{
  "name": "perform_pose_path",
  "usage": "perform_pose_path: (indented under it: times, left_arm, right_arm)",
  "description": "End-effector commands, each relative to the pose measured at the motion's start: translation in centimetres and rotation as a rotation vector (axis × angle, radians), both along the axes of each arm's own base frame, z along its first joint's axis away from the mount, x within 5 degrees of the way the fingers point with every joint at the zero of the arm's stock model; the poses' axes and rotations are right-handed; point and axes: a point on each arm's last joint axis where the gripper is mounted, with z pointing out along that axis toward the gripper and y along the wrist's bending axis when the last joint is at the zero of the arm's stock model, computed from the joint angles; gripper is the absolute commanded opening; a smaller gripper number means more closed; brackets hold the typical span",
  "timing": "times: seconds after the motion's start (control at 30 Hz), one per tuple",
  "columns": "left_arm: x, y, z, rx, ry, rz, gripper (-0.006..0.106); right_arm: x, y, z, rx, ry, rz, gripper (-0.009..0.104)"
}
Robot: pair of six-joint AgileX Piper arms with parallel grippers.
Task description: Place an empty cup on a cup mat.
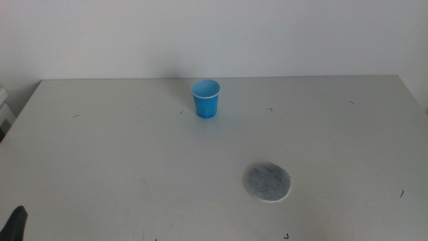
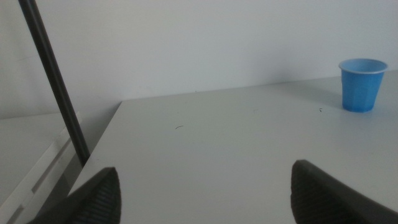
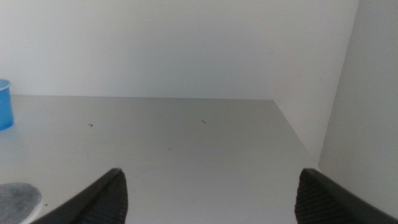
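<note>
The blue cup stands upright and empty near the table's far middle. It also shows in the left wrist view and partly in the right wrist view. The grey round cup mat lies flat at the near right of centre, well apart from the cup; its edge shows in the right wrist view. My left gripper is open and empty at the near left corner; a dark tip of it shows in the middle view. My right gripper is open and empty, out of the middle view.
The grey table bears small dark marks. A white wall stands behind it. A dark pole stands beyond the table's left edge. A white wall panel stands past the table's right edge.
</note>
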Motion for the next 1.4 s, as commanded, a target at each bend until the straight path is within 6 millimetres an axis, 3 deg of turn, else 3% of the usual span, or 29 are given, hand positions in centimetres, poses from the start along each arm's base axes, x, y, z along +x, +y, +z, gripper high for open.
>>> perform_pose_path:
  times: [0.0,0.17,0.4,0.67,0.97,1.2,1.37]
  left_arm:
    - [-0.1,0.0,1.0,0.013,-0.091,0.001,0.105]
    - [-0.1,0.0,0.9,0.009,-0.089,0.001,0.105]
    - [0.0,0.0,7.1,-0.057,-0.093,0.001,0.105]
    - [1.8,0.0,16.0,-0.064,0.031,0.004,0.105]
    - [6.6,-0.2,24.9,-0.106,0.162,-0.014,0.105]
    - [12.0,-0.2,28.7,-0.112,0.260,-0.019,0.105]
    - [16.5,-0.4,29.4,-0.129,0.374,-0.030,0.105]
  right_arm:
    - [-0.2,0.0,1.1,-0.023,-0.108,0.002,0.094]
    - [-0.2,0.0,1.1,-0.023,-0.108,0.002,0.094]
    - [-0.2,0.0,1.1,-0.023,-0.108,0.002,0.094]
    - [-0.2,0.0,1.1,-0.023,-0.108,0.002,0.094]
    - [-0.2,0.0,1.1,-0.023,-0.108,0.002,0.094]
    - [-0.2,0.0,1.1,-0.023,-0.108,0.002,0.094]
    - [-0.2,0.0,1.1,-0.023,-0.108,0.002,0.094]
